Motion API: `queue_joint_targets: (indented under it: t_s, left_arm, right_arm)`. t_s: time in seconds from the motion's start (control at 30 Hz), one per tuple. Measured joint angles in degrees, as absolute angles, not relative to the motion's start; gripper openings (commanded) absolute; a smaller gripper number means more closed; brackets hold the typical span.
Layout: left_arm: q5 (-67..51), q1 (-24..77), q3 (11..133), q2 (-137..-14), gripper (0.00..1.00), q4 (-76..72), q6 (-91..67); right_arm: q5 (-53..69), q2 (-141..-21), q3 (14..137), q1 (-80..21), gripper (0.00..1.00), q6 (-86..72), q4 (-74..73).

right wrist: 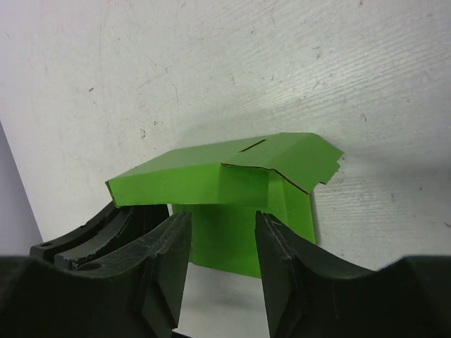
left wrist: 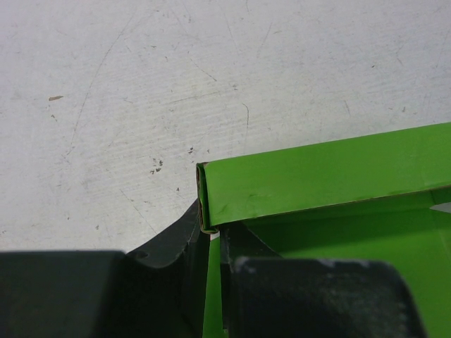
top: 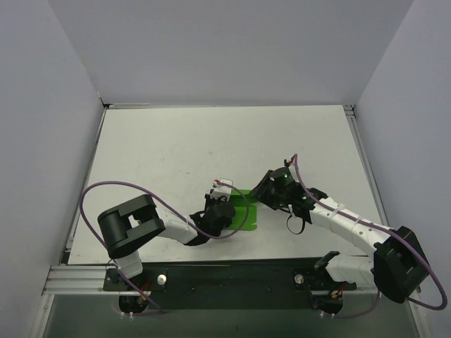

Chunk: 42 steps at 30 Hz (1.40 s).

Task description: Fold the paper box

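**Top and wrist views.** The paper box (top: 244, 211) is sitting partly erected on the white table (top: 176, 141), near its middle and between the two grippers. The left gripper (left wrist: 211, 236) is pinching one thin green wall of the box at a folded corner, its jaws nearly closed with the card sandwiched between them (one finger on each face). The right gripper (right wrist: 222, 243) is hovering just beside the box's opposite side, jaws standing apart and gripping nothing. A creased top flap with a slot is projecting toward its fingers (right wrist: 165, 260), and a lower panel is showing through the gap.
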<state>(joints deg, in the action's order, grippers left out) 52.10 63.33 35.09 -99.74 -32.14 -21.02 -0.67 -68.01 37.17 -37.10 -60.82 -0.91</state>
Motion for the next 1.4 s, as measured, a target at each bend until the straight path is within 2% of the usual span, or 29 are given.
queue_joint_targets:
  t_s: [0.23,0.63,0.83,0.97,1.17,1.4]
  left_arm:
    - [52.3,63.4,35.1,-99.6,0.00,-31.7,-21.4]
    - [52.2,63.4,35.6,-99.0,0.00,-29.5,-22.1]
    - [51.2,63.4,37.3,-97.0,0.18,-22.7,-24.0]
    - [50.2,63.4,38.2,-94.9,0.33,-17.9,-23.8]
    - [48.7,63.4,38.2,-94.7,0.44,-11.6,-23.3]
    - [47.9,63.8,38.1,-94.1,0.69,-9.4,-23.4]
  right_arm:
    - [2.9,-70.3,37.1,-35.9,0.40,-60.7,4.0]
    - [0.6,-69.9,37.2,-35.9,0.41,-58.5,2.2]
    - [0.4,-67.9,37.3,-36.0,0.42,-58.1,1.0]
    - [0.4,-65.4,37.3,-36.1,0.42,-58.0,-0.3]
    - [0.0,-62.8,37.3,-36.1,0.42,-58.0,-1.3]
    - [0.0,-62.7,37.3,-36.1,0.42,-58.0,-1.8]
